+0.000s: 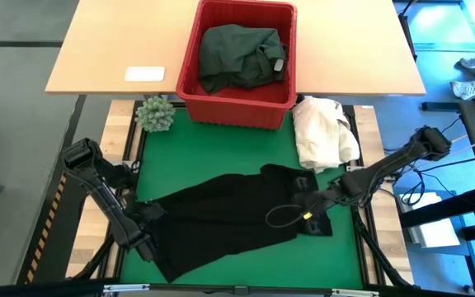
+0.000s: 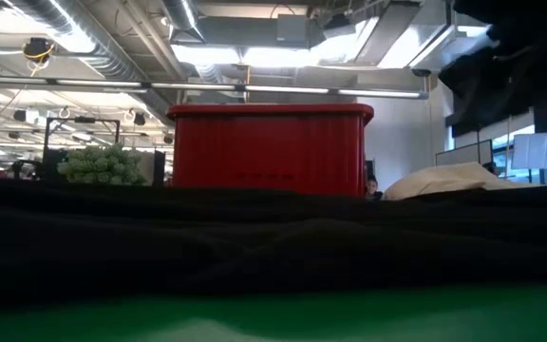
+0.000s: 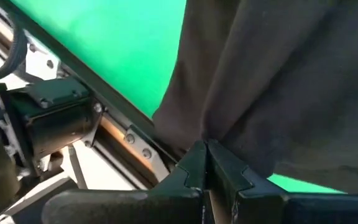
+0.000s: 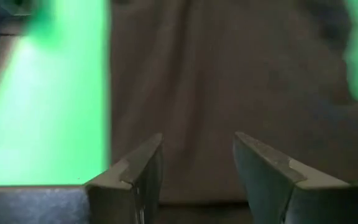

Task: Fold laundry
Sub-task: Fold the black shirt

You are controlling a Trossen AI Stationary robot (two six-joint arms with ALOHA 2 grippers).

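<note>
Spreading step judged in hand: black garment (image 1: 237, 219) is pinched at one edge between the clenched left gripper (image 3: 205, 163); right gripper (image 4: 197, 168) hovers released above it; a second grasp is needed.

No readable text, label, brand, number or sign anywhere in view.

A green mat (image 1: 221, 157) carries a black garment (image 1: 229, 216) and cream cloth heap (image 1: 324, 132).
</note>
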